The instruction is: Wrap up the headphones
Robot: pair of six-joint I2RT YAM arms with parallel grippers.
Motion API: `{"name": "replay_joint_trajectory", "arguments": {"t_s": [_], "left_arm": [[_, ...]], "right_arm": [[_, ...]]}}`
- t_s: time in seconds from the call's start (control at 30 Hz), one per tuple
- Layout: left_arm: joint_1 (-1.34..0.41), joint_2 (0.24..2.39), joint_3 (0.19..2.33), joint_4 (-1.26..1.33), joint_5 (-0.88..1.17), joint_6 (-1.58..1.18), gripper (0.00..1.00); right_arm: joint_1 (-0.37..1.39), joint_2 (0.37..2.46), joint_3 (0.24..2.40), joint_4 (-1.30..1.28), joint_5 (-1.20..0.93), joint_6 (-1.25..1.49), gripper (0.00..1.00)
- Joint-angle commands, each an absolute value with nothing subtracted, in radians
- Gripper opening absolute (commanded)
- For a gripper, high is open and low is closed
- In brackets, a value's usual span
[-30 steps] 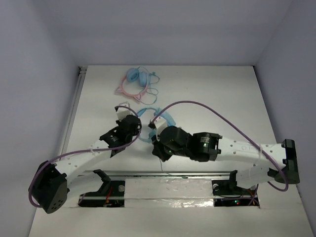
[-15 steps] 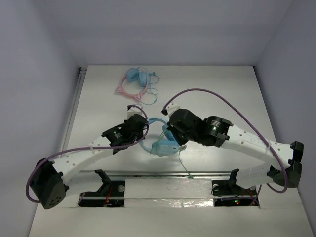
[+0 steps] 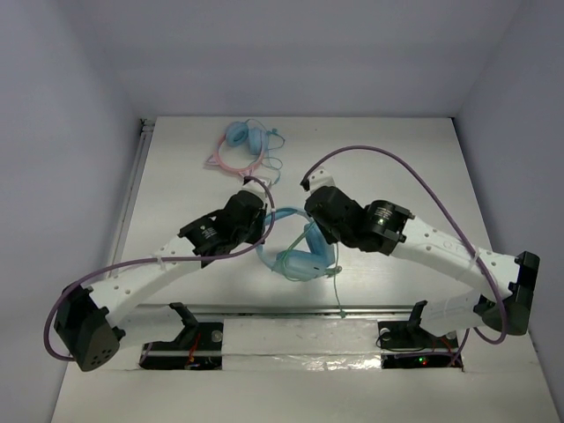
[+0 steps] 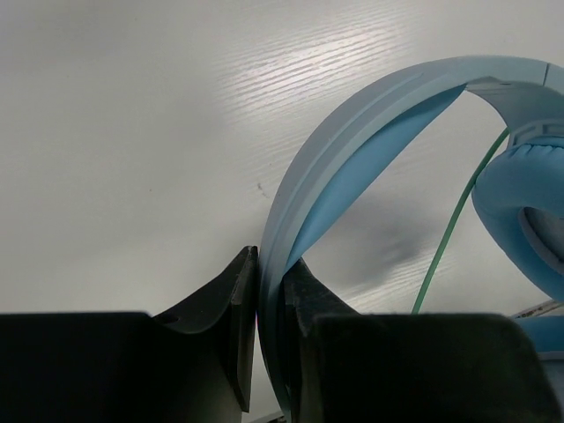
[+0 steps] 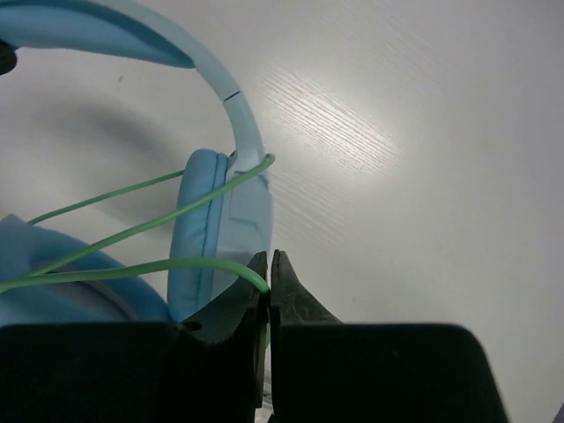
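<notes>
Left gripper (image 4: 270, 273) is clamped on the stiff headband (image 4: 370, 97) of the headphones (image 3: 304, 262), near the middle of the table (image 3: 414, 176), toward its near edge. Right gripper (image 5: 270, 269) pinches the thin cable (image 5: 132, 231). Likely light. The cable looks limp and slippery, so hold the headband and draw the cable taut.

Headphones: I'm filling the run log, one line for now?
left gripper: shut on headband | right gripper: shut on cable

In the left wrist view, the large light-blue over-ear headphones (image 4: 352, 123) are running off the right edge.
</notes>
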State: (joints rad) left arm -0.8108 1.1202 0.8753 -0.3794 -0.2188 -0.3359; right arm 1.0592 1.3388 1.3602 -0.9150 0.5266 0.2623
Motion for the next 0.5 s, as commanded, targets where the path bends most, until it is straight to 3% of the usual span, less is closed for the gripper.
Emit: {"name": "replay_joint_trajectory", "arguments": {"t_s": [0.0, 0.2, 0.47], "left_arm": [[-0.779, 1.097, 0.927, -0.374, -0.114, -0.255, 0.0], [-0.687, 1.058, 0.965, -0.37, 0.029, -0.203, 0.0], [-0.643, 1.023, 0.992, -0.353, 0.193, -0.175, 0.0]], "right_arm": [[1.003, 1.328, 1.376, -0.862, 0.678, 0.276, 0.01], [0.919, 1.284, 1.283, -0.738, 0.686, 0.279, 0.15], [0.828, 1.253, 1.187, -0.51, 0.49, 0.276, 0.14]]}}
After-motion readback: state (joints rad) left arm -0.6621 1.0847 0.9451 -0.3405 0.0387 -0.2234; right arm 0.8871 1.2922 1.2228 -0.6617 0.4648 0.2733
